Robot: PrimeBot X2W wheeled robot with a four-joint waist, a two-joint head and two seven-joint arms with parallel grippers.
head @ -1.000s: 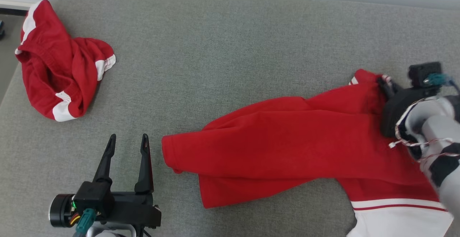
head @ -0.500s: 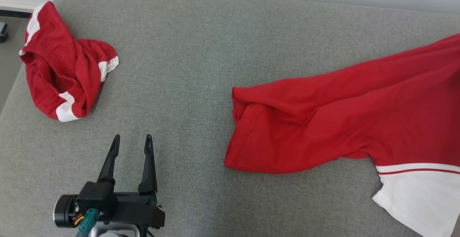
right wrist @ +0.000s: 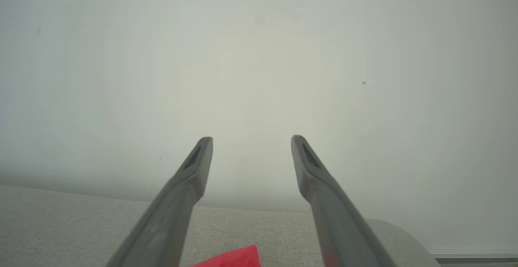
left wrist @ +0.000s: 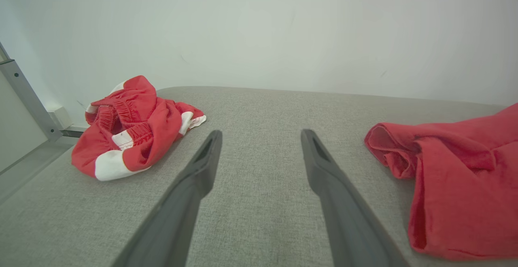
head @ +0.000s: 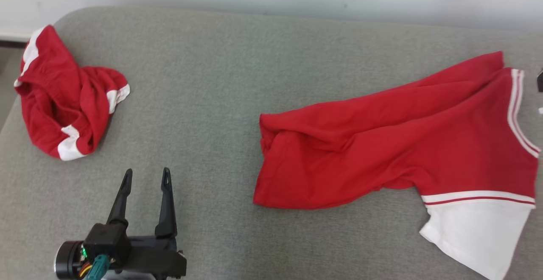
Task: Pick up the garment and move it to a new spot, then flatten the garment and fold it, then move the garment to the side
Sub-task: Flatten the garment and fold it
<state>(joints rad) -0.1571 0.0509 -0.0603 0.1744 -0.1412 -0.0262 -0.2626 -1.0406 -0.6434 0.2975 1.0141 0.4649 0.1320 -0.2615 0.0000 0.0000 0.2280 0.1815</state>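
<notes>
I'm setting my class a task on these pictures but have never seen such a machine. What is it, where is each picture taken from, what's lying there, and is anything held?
It is a two-armed robot. The top-down picture comes from its head camera, above a grey padded surface. The other two come from wrist cameras, each looking along that arm's two dark fingers. The left gripper and right gripper are open, holding nothing. A red and white shirt lies on the robot's right; a crumpled red and white garment lies far left.
</notes>
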